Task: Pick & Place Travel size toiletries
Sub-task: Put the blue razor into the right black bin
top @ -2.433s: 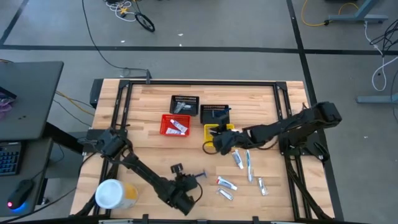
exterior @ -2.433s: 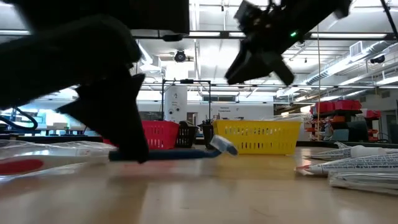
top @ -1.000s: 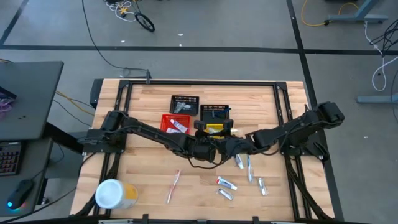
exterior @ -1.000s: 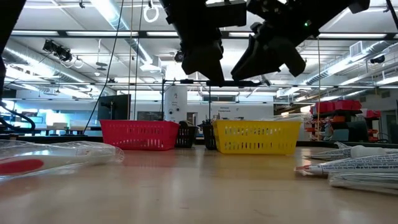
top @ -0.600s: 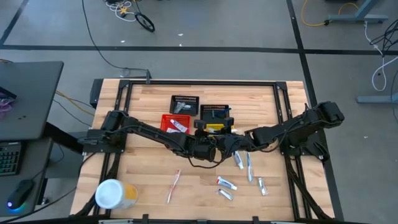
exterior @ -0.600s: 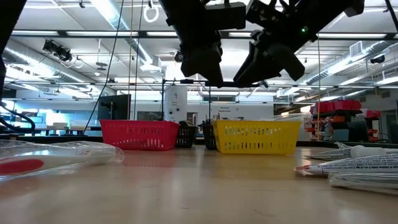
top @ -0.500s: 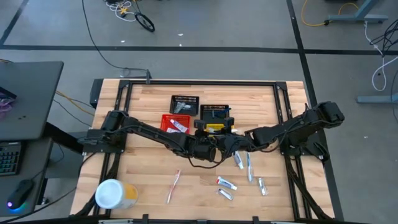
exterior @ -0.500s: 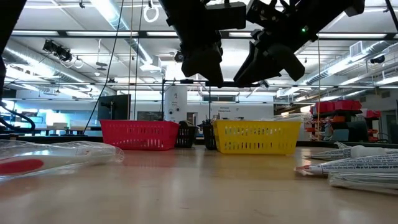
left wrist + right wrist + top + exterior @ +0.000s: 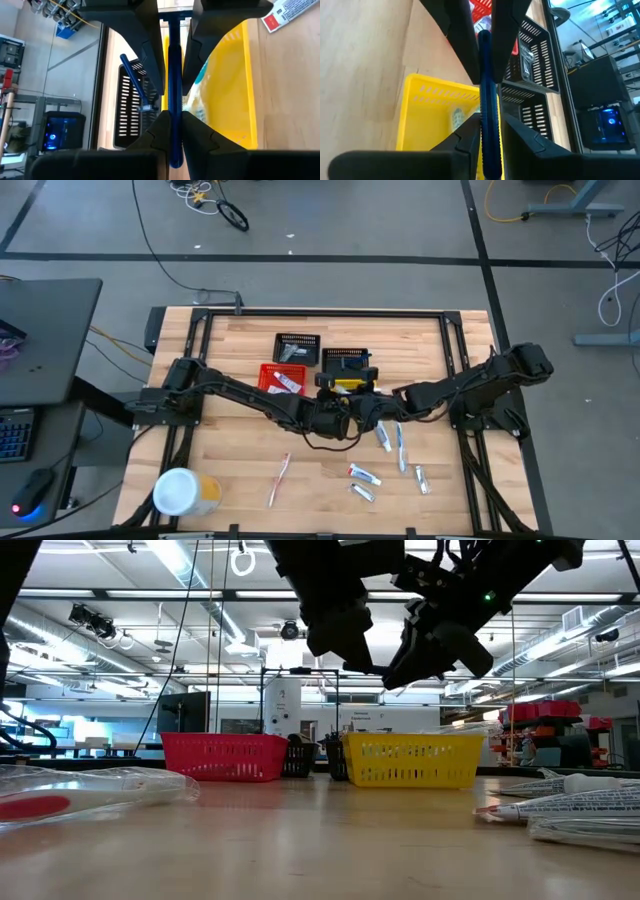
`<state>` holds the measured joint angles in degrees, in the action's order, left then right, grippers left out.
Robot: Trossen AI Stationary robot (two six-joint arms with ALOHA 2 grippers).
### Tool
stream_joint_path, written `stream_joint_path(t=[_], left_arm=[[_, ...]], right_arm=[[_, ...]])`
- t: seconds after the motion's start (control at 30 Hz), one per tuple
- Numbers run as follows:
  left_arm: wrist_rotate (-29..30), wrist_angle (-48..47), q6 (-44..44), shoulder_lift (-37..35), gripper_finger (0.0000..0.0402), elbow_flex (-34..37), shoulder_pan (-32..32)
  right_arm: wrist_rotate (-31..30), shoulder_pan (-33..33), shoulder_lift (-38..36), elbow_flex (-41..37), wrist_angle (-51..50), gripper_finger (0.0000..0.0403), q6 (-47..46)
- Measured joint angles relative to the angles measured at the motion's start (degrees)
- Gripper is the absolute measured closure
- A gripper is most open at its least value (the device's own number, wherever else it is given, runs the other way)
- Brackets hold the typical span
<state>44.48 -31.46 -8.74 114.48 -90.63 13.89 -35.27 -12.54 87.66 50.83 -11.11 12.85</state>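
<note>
A dark blue razor (image 9: 174, 90) hangs in the air between my two grippers, which meet tip to tip just near of the yellow basket (image 9: 350, 388). My left gripper (image 9: 338, 417) and my right gripper (image 9: 368, 410) are both shut on the razor. More toiletries lie flat on the table: white tubes (image 9: 383, 438) (image 9: 363, 474) (image 9: 421, 478), a white-blue toothbrush (image 9: 401, 446) and a pink toothbrush (image 9: 279, 478). A second razor (image 9: 132, 80) lies in a black basket. The red basket (image 9: 280, 380) holds a tube. My left gripper (image 9: 175, 117) pinches the razor's handle near its tail end (image 9: 174, 131) between both fingers. They come slanting down from the table's left and lie along the handle. The razor is lifted clear and level. My right gripper (image 9: 489, 122) pinches the same handle toward its head end (image 9: 488, 112) between both fingers. It comes slanting down from the table's right, along the handle. The head (image 9: 175, 20) shows just past its fingers in the left wrist view.
Two black baskets (image 9: 296, 348) (image 9: 346, 360) stand behind the red and yellow ones at the table's far middle. A large white-and-yellow canister (image 9: 180, 492) stands at the near left corner. Bare wood lies at the near middle.
My left gripper has edged a little toward the table's right, closer to my right gripper. The razor stays lifted above the table between them.
</note>
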Motion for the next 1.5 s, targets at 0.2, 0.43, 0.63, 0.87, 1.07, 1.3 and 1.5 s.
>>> stream_joint_path(t=[0.2, 0.43, 0.63, 0.87, 1.07, 1.3, 1.5], left_arm=[[-0.02, -0.28, -0.64, 0.0, 0.0365, 0.0, -0.21], [-0.26, -0.5, -0.9, 0.0, 0.0352, 0.0, -0.26], [-0.5, -0.61, -0.74, 0.0, 0.031, 0.0, -0.37], [-0.64, -0.33, 2.52, 0.0, 0.0252, -0.08, -0.38], [1.19, -0.56, 7.02, 0.0, 0.0225, -0.08, -0.39], [4.7, -0.64, 12.83, 0.0, 0.0221, -0.08, -1.61], [-1.36, -0.62, 16.1, 0.0, 0.0221, -0.08, -3.25]], right_arm=[[-0.02, 0.05, 0.0, 0.0, 0.15, 0.0333, 0.16], [0.83, 0.07, 0.0, 0.0, 0.09, 0.0369, 0.03], [0.91, 0.07, 0.0, 0.0, -0.46, 0.037, -2.21], [0.31, 0.37, 0.0, 0.11, -5.41, 0.037, -7.89], [-5.07, 2.83, 0.0, 0.13, -9.04, 0.037, -12.13], [-5.11, 10.76, 0.0, 0.13, -9.02, 0.0355, -10.33], [4.67, 18.84, 0.11, 0.13, -5.92, 0.0351, -5.16]])
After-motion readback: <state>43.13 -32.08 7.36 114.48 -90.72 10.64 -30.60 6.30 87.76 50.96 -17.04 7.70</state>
